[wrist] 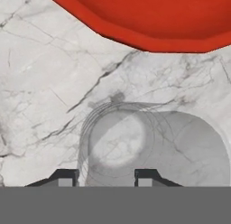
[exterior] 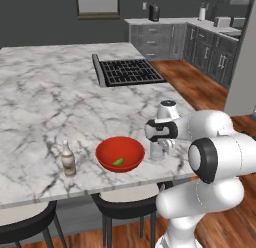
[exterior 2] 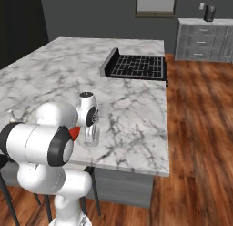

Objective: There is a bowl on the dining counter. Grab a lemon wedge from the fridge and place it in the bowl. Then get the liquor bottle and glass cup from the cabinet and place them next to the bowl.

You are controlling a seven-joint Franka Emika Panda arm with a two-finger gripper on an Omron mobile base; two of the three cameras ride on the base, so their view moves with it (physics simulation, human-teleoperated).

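On the white marble dining counter (exterior: 50, 92) stands the red bowl (exterior: 120, 152), with the small yellow-green lemon wedge (exterior: 118, 162) inside it. Left of the bowl stands the liquor bottle (exterior: 68, 159), upright. The clear glass cup (exterior: 157, 151) stands upright on the marble just right of the bowl. My gripper (exterior: 159, 142) points straight down over the cup. In the hand view the cup (wrist: 122, 142) sits on the counter below the bowl's rim (wrist: 149, 15). My gripper (wrist: 107, 178) is open, its fingertips apart across the cup's left wall and top. From the right, the cup (exterior 2: 91, 136) shows under the hand.
A black grated cooktop (exterior: 130, 72) is set into the far side of the counter. Dark stools (exterior: 120, 204) stand under the near edge. Grey drawer units (exterior: 165, 39) line the back wall, with wooden floor to the right.
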